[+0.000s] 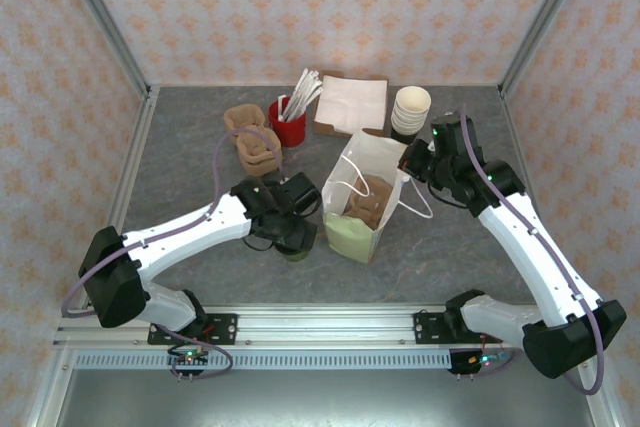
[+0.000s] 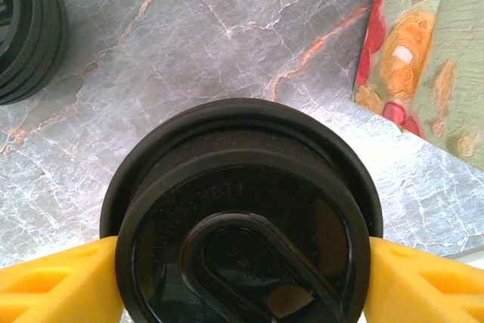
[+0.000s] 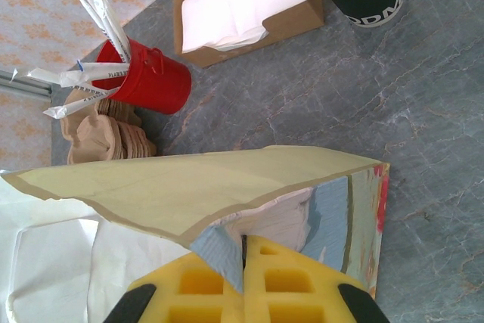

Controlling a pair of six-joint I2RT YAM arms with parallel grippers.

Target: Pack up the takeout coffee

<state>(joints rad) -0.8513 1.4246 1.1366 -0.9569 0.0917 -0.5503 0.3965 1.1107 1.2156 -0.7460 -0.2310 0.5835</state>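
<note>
The takeout coffee [image 2: 242, 217], a cup under a round black lid, stands on the grey marble table just left of the paper bag [image 1: 365, 212]. My left gripper [image 2: 242, 270] has it between its jaws, and its yellow fingers [image 2: 53, 281] are open on both sides of the lid. From above, the left gripper [image 1: 293, 230] covers most of the coffee [image 1: 298, 247]. My right gripper [image 3: 246, 251] is shut on the upper right rim of the paper bag [image 3: 189, 187] and holds the mouth open. In the top view the right gripper [image 1: 413, 162] is at that rim.
A brown cup carrier [image 1: 368, 202] lies inside the bag. Behind it are a red tin of wrapped straws [image 1: 287, 122], a napkin box [image 1: 352, 102], stacked white cups [image 1: 411, 112] and cardboard carriers [image 1: 250, 137]. A stack of black lids [image 2: 23, 28] stands close to the coffee.
</note>
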